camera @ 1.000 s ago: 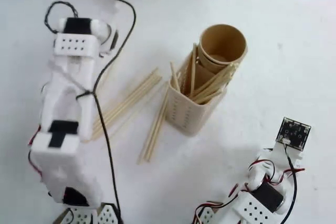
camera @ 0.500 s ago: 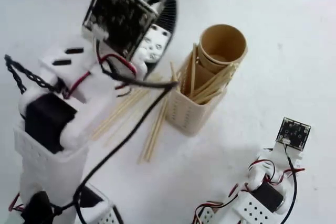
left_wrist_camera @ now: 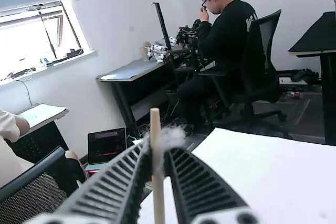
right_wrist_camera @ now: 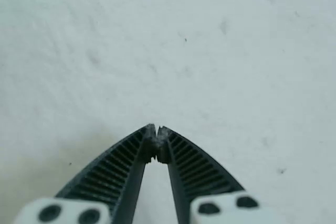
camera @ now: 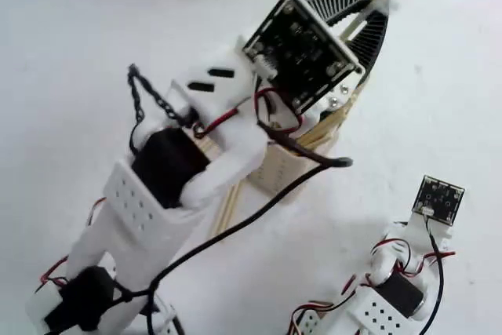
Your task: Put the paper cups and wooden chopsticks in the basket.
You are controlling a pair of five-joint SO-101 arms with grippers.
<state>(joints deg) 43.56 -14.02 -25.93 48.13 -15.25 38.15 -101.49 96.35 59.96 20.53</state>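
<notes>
the left gripper (left_wrist_camera: 157, 149) pinches one wooden chopstick (left_wrist_camera: 155, 127) tight between its two fingers, and the stick pokes up past the tips. from above, this gripper (camera: 378, 4) hangs high near the far edge of the table (camera: 70, 52), and the left arm (camera: 180, 170) stretches over the basket (camera: 267, 174) and covers most of it. a few loose chopsticks (camera: 226, 211) lie flat on the table just beside the basket, partly under the arm. the right gripper (right_wrist_camera: 156, 148) is squeezed closed with nothing in it, over bare white table. the right arm (camera: 396, 292) sits folded at the near edge, well apart from the basket, with open table between them.
</notes>
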